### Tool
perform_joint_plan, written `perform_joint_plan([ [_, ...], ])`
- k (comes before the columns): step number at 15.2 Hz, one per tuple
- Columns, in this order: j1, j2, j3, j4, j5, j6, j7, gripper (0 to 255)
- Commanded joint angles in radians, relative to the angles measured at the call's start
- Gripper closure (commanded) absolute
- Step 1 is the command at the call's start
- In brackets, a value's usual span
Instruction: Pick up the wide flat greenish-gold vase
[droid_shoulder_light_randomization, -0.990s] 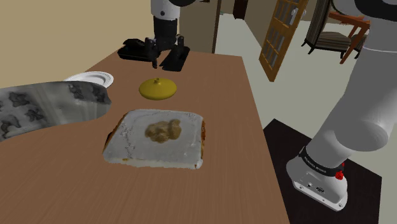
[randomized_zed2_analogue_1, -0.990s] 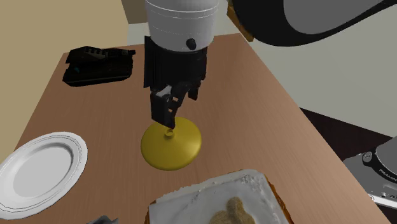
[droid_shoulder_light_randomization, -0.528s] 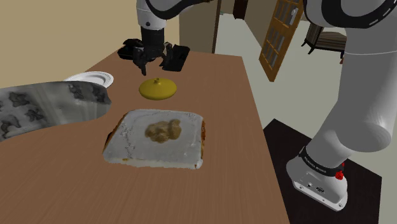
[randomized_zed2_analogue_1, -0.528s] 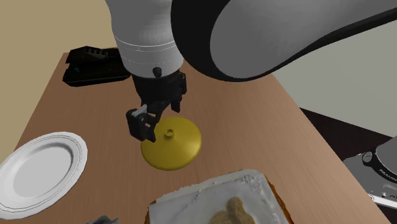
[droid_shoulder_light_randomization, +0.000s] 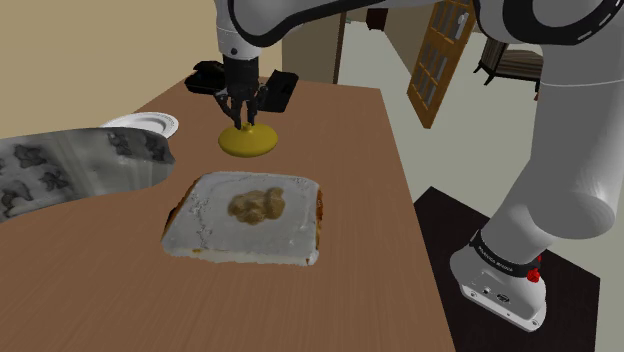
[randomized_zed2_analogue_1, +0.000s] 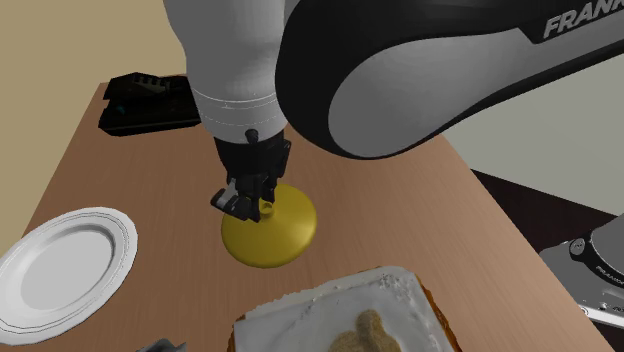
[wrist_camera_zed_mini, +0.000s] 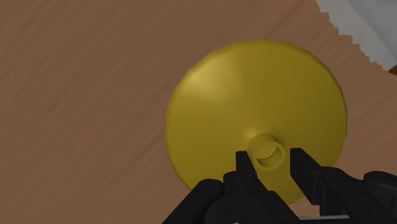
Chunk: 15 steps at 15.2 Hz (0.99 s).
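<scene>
Lettering (randomized_zed2_analogue_1: 585, 25) "FRANK" on arm (randomized_zed2_analogue_1: 420, 80); jaws parted astride vase neck (wrist_camera_zed_mini: 267, 151)

- Wide flat vase (wrist_camera_zed_mini: 254, 108): plain greenish-gold, with a paler sheen on one side.
- Two-finger gripper (wrist_camera_zed_mini: 270, 157): all black.
- Wooden table (droid_shoulder_light_randomization: 350, 150): warm brown with fine grain streaks.
- Round plate (randomized_zed2_analogue_1: 62, 265): white.
- Flat square slab (droid_shoulder_light_randomization: 205, 228): pale grey, with a tan lump in the middle and brown edges.
- Bulky draped thing (droid_shoulder_light_randomization: 70, 170): grey with a dark leaf-like print.
- Low boxy object (randomized_zed2_analogue_1: 150, 100): black.
</scene>
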Motion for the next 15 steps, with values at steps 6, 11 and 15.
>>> perform_joint_plan([
  [6, 0.0, 0.001, 0.0, 0.0, 0.0, 0.0, 0.0, 255],
  [11, 0.002, -0.006, 0.002, 0.046, 0.004, -0.051, -0.003, 255],
  [15, 0.005, -0.008, 0.004, 0.096, 0.006, -0.104, -0.006, 255],
])
